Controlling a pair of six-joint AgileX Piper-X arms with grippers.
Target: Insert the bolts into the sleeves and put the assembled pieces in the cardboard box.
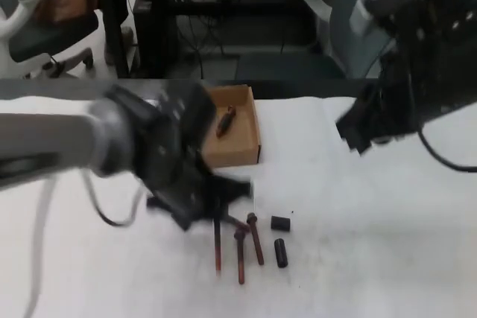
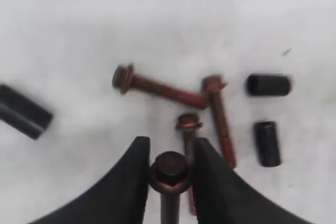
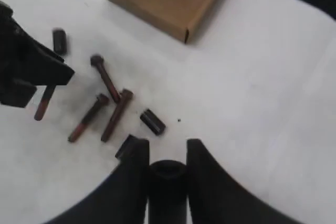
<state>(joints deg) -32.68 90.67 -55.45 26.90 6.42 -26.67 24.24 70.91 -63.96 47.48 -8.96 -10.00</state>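
Observation:
My left gripper (image 2: 170, 145) is shut on a rusty bolt (image 2: 169, 172), just above the white bench. In the high view this gripper (image 1: 211, 206) has the bolt (image 1: 218, 247) hanging down from it. Beyond it three loose bolts (image 2: 157, 85) (image 2: 221, 121) (image 2: 187, 125) lie crossed, with two black sleeves (image 2: 268, 84) (image 2: 267, 143) beside them and a third sleeve (image 2: 23, 113) on the other side. My right gripper (image 3: 168, 148) is shut on a black sleeve (image 3: 168, 177), raised at the bench's right (image 1: 356, 139). The cardboard box (image 1: 242, 150) holds one assembled piece (image 1: 226, 121).
The white bench (image 1: 373, 243) is bare to the right of the parts and along the front. The cardboard box (image 3: 168, 9) sits at the far middle, close behind the bolts. Chairs and desk legs stand past the bench's far edge.

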